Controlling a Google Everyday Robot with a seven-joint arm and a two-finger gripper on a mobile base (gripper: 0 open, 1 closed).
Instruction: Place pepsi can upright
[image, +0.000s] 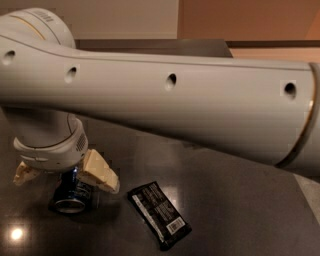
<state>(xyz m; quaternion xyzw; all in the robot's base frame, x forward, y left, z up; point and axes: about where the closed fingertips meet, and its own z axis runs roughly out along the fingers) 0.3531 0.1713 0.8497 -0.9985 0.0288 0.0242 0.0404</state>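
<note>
One close view, beside the arm (175, 115), looking across and down, pincer (67, 181) lower left

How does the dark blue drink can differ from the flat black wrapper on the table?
The dark blue cylindrical metal pepsi can is round and bulky; the flat black rectangular wrapper is thin. The can sits between the open fingers of the pincer, at the picture's left; the wrapper lies free, further right. The can shows a silver end; the wrapper shows white print. Both are on the dark table.
</note>
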